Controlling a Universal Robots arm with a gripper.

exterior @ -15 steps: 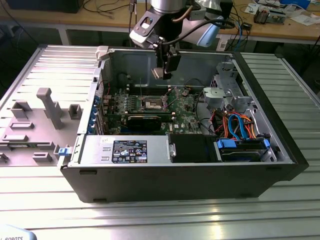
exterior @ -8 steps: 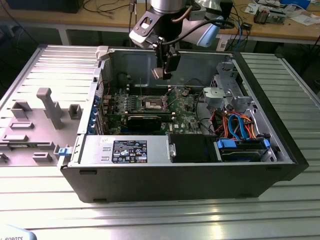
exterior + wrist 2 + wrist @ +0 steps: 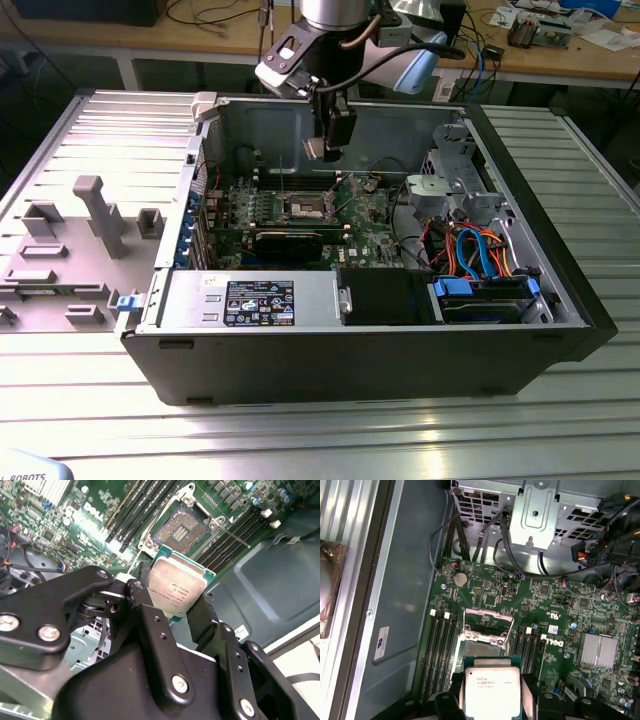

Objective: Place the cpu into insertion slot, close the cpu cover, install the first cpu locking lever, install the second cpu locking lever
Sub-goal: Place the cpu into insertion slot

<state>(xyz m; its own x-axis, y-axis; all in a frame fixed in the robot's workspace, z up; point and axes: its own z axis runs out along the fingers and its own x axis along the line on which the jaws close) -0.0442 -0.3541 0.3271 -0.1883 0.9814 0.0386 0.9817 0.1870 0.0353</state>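
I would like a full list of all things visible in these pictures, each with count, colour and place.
open black metal computer case: one, black, on the ribbed silver metal table.
green motherboard: one, green, inside the case.
small flat square silver-grey cpu: one, silver-grey, held above the motherboard.
square dark insertion slot with silver rim: one, dark, on the motherboard, empty.
thin silver cpu cover frame: one, silver, seemingly lifted at the slot's edge.
long narrow black slots: several, black, beside the insertion slot.
grey finned metal block: one, grey, on the motherboard.
blue and orange cables: several, the case's exterior-view right.
black claw: one, black, shut on the cpu.
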